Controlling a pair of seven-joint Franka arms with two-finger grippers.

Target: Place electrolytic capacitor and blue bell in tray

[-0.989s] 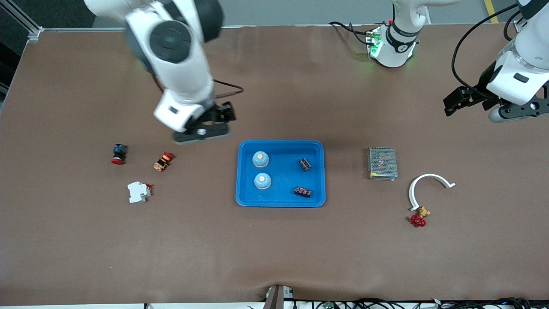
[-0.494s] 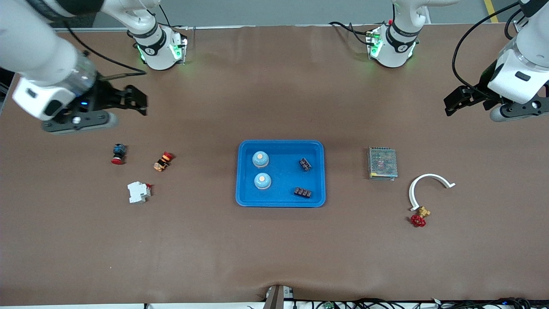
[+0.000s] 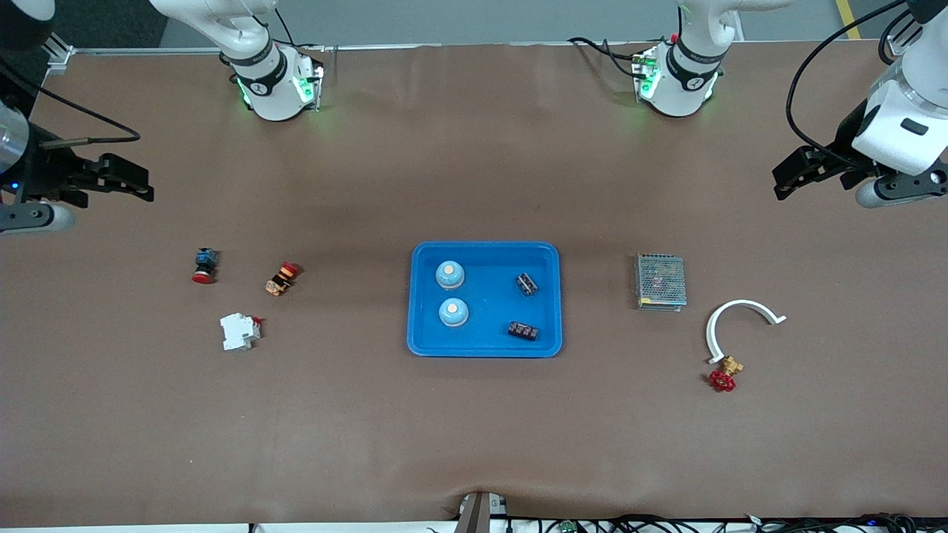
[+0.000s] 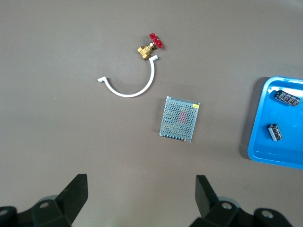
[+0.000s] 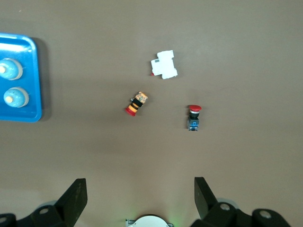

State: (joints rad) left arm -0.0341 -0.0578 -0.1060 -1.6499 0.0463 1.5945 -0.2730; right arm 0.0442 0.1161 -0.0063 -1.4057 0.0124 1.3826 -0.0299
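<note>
Jaws of both grippers are seen spread wide w/ nothing between them. The left gripper (image 3: 786, 178) is held in the air over bare desk (image 3: 474, 444) at the left arm's end, and the right gripper (image 3: 144, 185) likewise at the right arm's end; both are well apart from the tray (image 3: 485, 351).

The tray lies mid-desk. Two blue bells (image 3: 449, 275) are seen in it, toward the right arm's end, one nearer the front camera than the other. Two small dark parts are seen toward the left arm's end: the farther one is taken for the electrolytic capacitor (image 3: 526, 283); the nearer dark part (image 3: 522, 332) looks ribbed, type not clear.

Outside the tray, not needed: mesh box (image 3: 661, 281), white curved piece (image 3: 740, 311) and red-handled valve (image 3: 722, 376) toward the left arm's end; red push button (image 3: 204, 266), orange-red switch (image 3: 281, 278) and white breaker (image 3: 239, 331) toward the right arm's end.

Judged approx. complete: task items are all inside the rim. The step in hand is judged to be parking. To do it well, both arms should be kept high and clear of the tray, no pass made low over the loose parts, and the tray left unnudged so the bells aren't tipped or rolled.
</note>
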